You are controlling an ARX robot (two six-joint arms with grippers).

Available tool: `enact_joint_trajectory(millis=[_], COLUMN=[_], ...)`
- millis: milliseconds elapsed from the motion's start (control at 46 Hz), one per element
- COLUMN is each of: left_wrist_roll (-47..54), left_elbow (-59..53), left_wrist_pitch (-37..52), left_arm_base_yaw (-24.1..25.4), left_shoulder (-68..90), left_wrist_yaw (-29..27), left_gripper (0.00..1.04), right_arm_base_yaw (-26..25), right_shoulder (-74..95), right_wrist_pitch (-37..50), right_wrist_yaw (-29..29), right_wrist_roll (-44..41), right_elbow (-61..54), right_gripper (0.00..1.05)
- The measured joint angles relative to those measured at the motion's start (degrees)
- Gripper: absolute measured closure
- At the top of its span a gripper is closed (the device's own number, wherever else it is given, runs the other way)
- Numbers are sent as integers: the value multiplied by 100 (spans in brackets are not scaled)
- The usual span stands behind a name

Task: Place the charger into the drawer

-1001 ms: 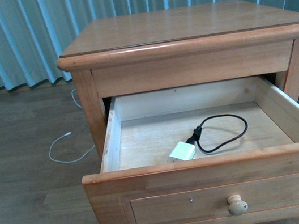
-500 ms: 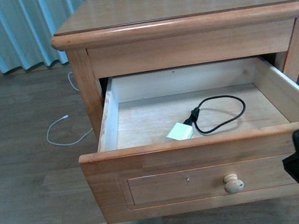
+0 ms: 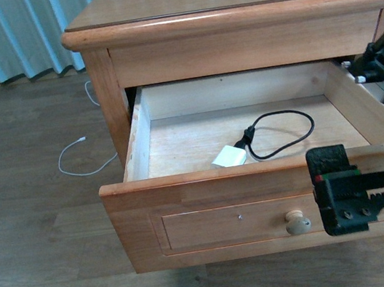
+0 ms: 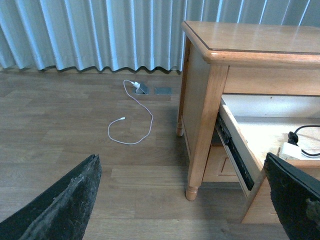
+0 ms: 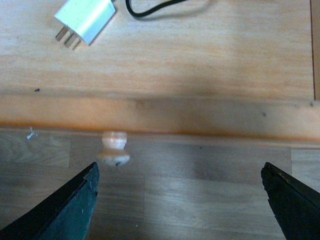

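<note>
Hands first, going left to right. Left hand (image 4: 180,200) is showing only in its own wrist view, its two dark fingers (image 4: 65,205) standing wide apart with nothing between them, and it is hanging above the wooden floor (image 4: 75,125) beside the nightstand (image 4: 250,45). Right hand (image 3: 355,190) is appearing in the front view at the right end of the drawer (image 3: 211,214) front, a black toothed block facing the camera just right of the round knob (image 3: 298,224). Its wrist view is looking straight down over the drawer's front edge, with the fingers (image 5: 65,210) spread well apart and the knob lying between them but touching neither.

Drawer is standing pulled out from the nightstand. Charger (image 3: 229,156) is lying flat on the drawer's floor near the front wall, its white block to the left and its black cable (image 3: 286,135) looping away to the right. Prongs of the block are pointing towards the front wall in the right wrist view.

White cable (image 3: 80,158) is lying in a loose curl on the floor left of the nightstand, well apart from the drawer.
</note>
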Motion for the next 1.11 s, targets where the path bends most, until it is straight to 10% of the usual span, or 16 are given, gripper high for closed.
enact_joint_trajectory(millis=[1110], left_wrist_roll=[0], left_elbow=[0], left_wrist_pitch=[0], left_arm_base_yaw=[0], left_shoulder=[0], left_wrist_yaw=[0], left_gripper=[6], right_arm_base_yaw=[-98], right_shoulder=[3416], right_wrist_pitch=[2557], right_wrist_yaw=[575], right_wrist_roll=[-212], right_elbow=[3023], right_gripper=[8])
